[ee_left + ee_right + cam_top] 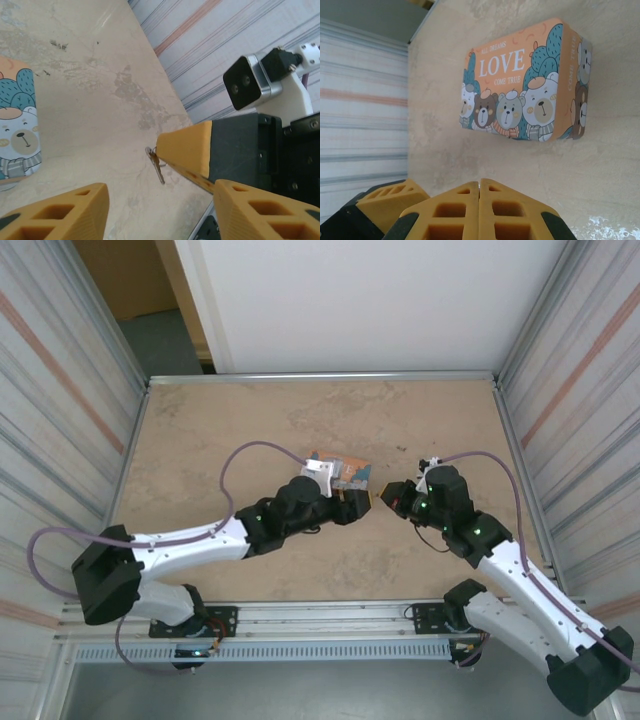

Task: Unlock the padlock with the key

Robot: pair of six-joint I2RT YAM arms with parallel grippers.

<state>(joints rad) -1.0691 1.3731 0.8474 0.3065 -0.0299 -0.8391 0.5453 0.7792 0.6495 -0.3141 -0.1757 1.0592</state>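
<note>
Left wrist: right gripper point(169, 150) pinches key point(158, 169); left gripper point(160, 212) gapes, empty; next, you pass key to left gripper.

In the top view the bench point(200, 420) is lit brightly and evenly from above, and only soft, faint shadows are cast beside the arms. The white far wall point(380, 300) is nearly washed out. The striped side walls point(60, 390) are splayed outward at the edges (a wide-lens effect). In the wrist views the near yellow fingers point(55, 212) are slightly softened, while the tin's point(525, 85) print is rendered crisply.
</note>
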